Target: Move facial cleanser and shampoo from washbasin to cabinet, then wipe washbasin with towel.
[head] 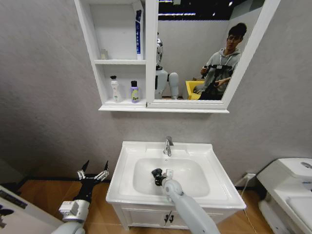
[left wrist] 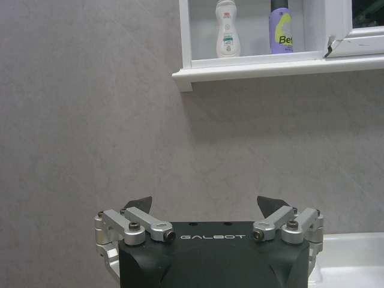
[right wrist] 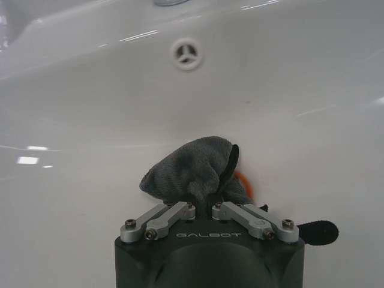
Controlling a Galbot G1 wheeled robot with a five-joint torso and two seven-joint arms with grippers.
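Down in the washbasin bowl, the right gripper pinches the dark towel against the bottom, wiping underway, both bottles already in the cabinet, left gripper spread empty.

Right hand reaches forward and down, fingers clamped; left hand idles, fingers spread.

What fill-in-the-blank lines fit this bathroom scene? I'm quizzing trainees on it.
1. The right gripper is shut on the ____.
2. It holds it inside the bowl of the ____.
3. The two bottles stand on the cabinet's ____ shelf.
4. The left gripper, beside the basin, is ____.

Missing words: towel; washbasin; lowest; open
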